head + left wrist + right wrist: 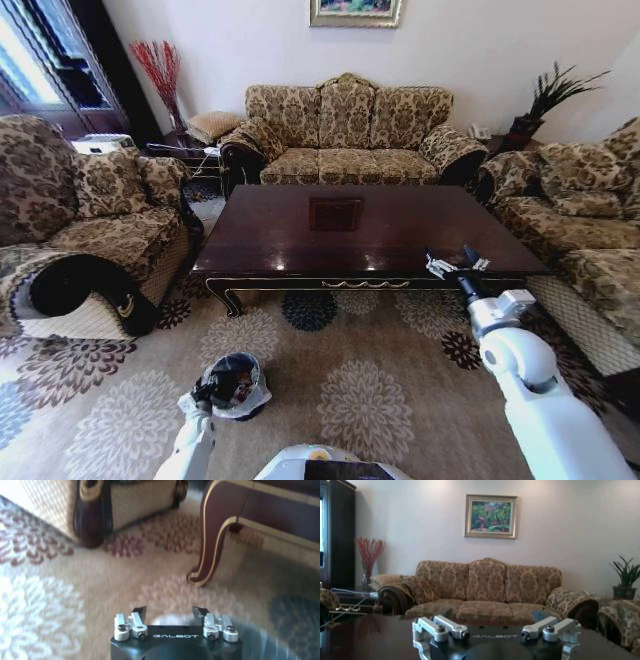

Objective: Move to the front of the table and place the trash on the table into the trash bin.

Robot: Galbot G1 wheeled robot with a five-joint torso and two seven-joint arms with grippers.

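The table stands ahead of you at the centre of the room, on the carpet. Behind it, against the far wall, sits the three-seat sofa — a framed picture hangs above it. To your left of the table is an armchair; to your right, another sofa. A potted plant stands in the far right corner, and a vase of twigs in the far left. The trash bin rests on the carpet before the table, left of centre. The left gripper hangs just beside the bin; the right gripper sits over the table's near right edge.
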